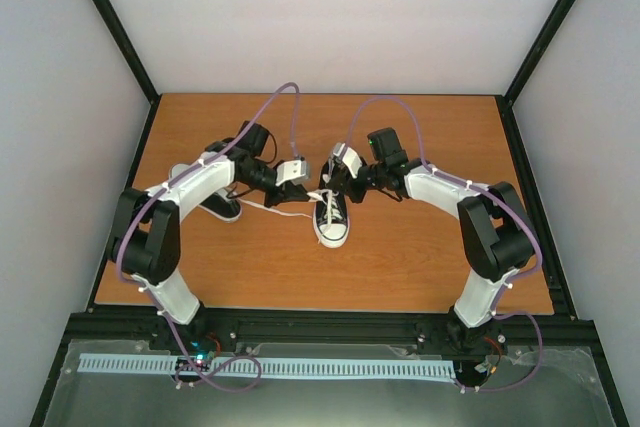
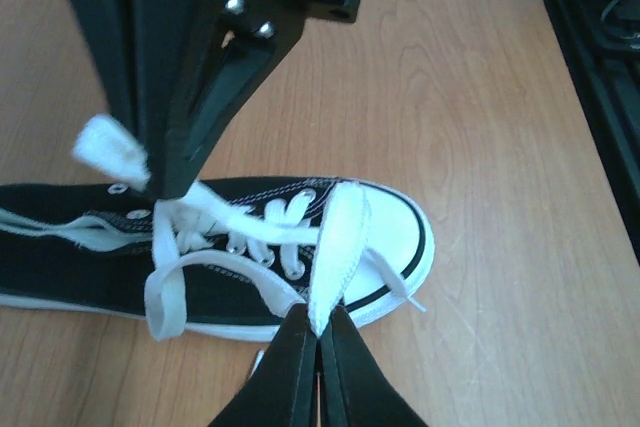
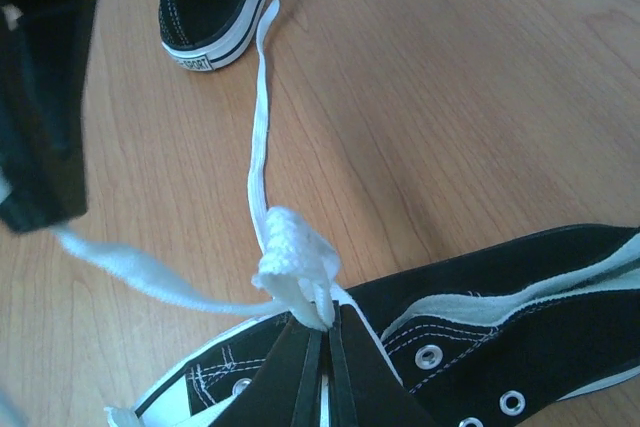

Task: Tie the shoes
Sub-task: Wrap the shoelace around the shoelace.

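Both arms reach inward over the centre shoe (image 1: 331,217), a black low-top that stands on the wooden counter (image 1: 420,257) with its white toe cap toward the arms' bases. The left end effector (image 2: 319,332) is closed, its fingers pinching a flat white lace (image 2: 338,247) that rises from beside the toe cap. The right end effector (image 3: 322,322) is also closed, gripping a bunched lace (image 3: 292,265) just above the shoe's eyelets. The two end effectors sit near each other above the laces. The second shoe (image 1: 222,208) lies to the left, partly under the left arm, and a long lace trails from it across the counter toward the centre shoe.
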Tool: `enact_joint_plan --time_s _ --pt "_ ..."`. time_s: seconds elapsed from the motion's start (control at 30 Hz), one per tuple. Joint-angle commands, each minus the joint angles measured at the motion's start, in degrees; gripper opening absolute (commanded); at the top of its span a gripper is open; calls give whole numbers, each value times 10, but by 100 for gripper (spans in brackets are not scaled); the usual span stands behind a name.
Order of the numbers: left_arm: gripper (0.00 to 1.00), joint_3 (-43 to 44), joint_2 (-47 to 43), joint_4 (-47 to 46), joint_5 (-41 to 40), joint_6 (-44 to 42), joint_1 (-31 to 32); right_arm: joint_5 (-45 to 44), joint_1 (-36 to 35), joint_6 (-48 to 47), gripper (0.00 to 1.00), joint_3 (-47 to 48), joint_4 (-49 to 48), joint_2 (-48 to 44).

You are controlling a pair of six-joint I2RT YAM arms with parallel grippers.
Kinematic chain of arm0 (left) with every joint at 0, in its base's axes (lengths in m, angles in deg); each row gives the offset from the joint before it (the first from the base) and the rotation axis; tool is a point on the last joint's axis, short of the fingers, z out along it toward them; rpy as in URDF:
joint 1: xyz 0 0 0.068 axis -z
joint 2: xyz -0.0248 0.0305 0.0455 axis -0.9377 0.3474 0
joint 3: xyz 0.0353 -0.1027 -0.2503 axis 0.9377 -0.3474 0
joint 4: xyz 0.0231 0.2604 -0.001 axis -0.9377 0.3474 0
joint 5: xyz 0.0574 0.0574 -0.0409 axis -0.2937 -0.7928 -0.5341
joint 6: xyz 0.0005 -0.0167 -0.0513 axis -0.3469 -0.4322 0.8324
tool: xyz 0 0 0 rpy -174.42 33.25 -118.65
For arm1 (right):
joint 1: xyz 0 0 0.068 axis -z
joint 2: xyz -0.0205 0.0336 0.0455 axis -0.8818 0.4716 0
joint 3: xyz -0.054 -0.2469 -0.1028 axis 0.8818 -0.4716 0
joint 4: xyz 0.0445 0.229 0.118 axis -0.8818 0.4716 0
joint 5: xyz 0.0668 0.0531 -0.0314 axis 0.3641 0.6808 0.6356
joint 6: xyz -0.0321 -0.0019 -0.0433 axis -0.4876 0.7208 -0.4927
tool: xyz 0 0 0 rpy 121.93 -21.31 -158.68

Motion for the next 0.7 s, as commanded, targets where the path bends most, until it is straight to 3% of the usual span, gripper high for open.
enact_joint_plan --time_s 0.0,0.47,0.67 --pt "1 -9 -29 -42 27 48 37 -7 3 36 3 17 -11 13" --pt "1 78 28 -37 -71 85 167 -8 6 31 3 19 -1 20" --pt "5 126 62 -25 -71 108 188 -7 9 29 3 22 1 24"
